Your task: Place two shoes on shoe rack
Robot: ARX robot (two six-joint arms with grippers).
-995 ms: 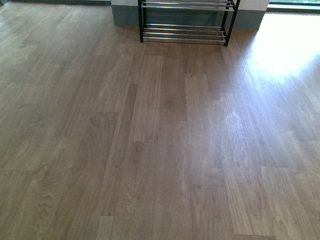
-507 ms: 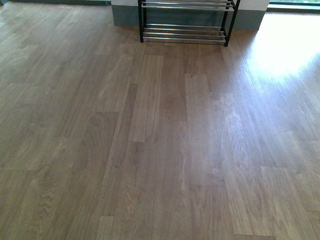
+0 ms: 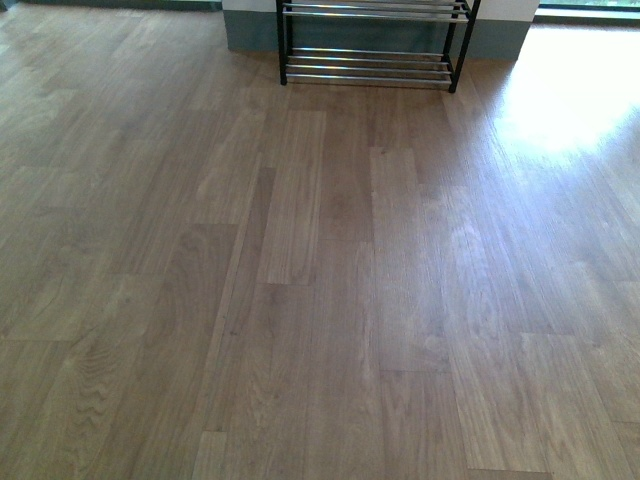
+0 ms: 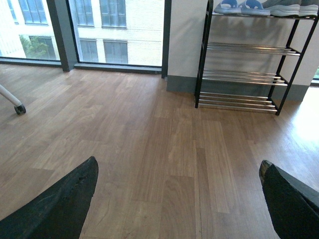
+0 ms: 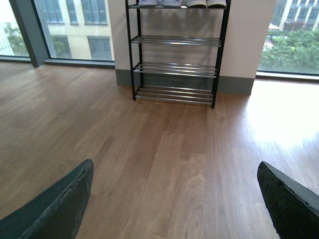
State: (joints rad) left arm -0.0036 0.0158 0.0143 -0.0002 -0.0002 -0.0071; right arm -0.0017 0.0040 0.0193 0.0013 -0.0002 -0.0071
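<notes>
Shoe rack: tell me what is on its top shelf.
On the shoe rack, footwear lines the top shelf; only soles and lower sides show, the rest is cut off. The lower chrome shelves are bare.

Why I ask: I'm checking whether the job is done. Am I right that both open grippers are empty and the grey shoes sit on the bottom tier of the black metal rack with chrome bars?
Not quite. The grey shoes with white soles sit on the top tier of the black metal rack with chrome bars, not the bottom one; the right wrist view shows it. The left gripper and right gripper are open and empty.
</notes>
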